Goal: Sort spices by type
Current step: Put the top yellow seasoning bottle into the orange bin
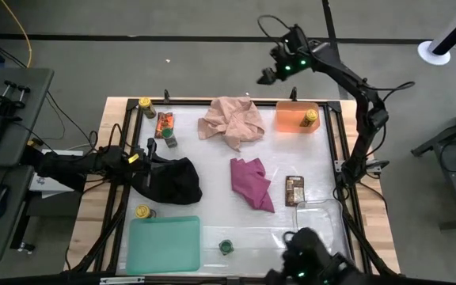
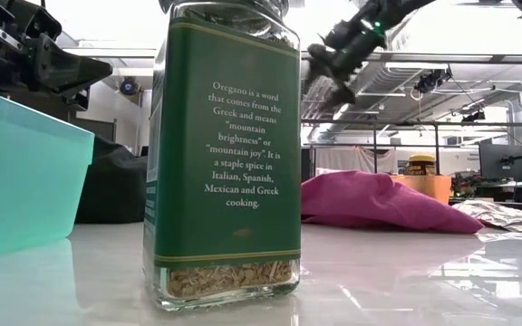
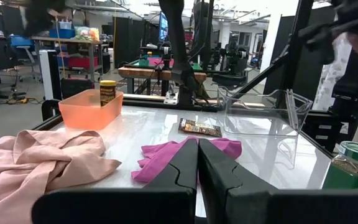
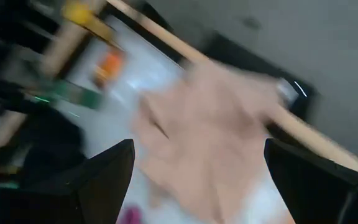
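Three yellow-lidded jars stand apart: one at the far left corner point(image 1: 145, 104), one in the orange tray point(image 1: 310, 119), one at the near left point(image 1: 142, 212). One green-lidded jar point(image 1: 169, 141) stands by the orange packet point(image 1: 164, 123), and another point(image 1: 226, 247) stands near the front edge, close up in the low view point(image 2: 225, 154). The brown packet point(image 1: 294, 190) lies flat at the right. My left gripper point(image 1: 150, 162) is shut and empty by the black cloth point(image 1: 174, 182). My right gripper point(image 1: 266, 77) is open and empty, high beyond the far edge.
A pink cloth point(image 1: 232, 120) lies at the far middle and a magenta cloth point(image 1: 252, 182) at the centre. The orange tray point(image 1: 287, 119) is far right, the clear tray point(image 1: 323, 222) near right, the green tray point(image 1: 165, 244) near left.
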`<action>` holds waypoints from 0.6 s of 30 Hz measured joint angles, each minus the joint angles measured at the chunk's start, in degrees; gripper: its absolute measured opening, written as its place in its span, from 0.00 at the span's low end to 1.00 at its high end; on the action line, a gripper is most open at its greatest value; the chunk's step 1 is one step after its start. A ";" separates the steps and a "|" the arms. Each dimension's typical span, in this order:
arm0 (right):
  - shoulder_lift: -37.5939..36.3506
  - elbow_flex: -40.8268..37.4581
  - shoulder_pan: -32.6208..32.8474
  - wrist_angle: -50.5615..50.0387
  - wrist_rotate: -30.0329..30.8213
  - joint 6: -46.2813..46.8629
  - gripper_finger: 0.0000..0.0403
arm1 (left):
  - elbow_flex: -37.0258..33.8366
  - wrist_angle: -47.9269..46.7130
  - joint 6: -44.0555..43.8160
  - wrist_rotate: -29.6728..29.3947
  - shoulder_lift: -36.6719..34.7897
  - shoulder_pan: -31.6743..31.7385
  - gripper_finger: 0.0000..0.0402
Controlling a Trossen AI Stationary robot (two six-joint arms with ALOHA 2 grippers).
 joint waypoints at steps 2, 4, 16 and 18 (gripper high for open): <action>0.00 -0.62 2.67 5.28 -0.28 2.32 0.88 | 0.00 0.00 0.00 0.00 -0.02 0.00 0.00; 0.00 -1.43 5.63 9.26 -0.36 4.16 0.88 | 0.00 0.16 0.01 -0.44 -0.02 0.01 0.00; 0.00 -1.84 19.29 14.34 -0.35 12.08 0.88 | 0.00 18.42 -8.25 -1.53 0.00 0.00 0.00; 0.00 -1.84 20.90 15.81 0.11 14.39 0.88 | 0.00 22.82 -11.11 -1.55 -0.04 0.00 0.00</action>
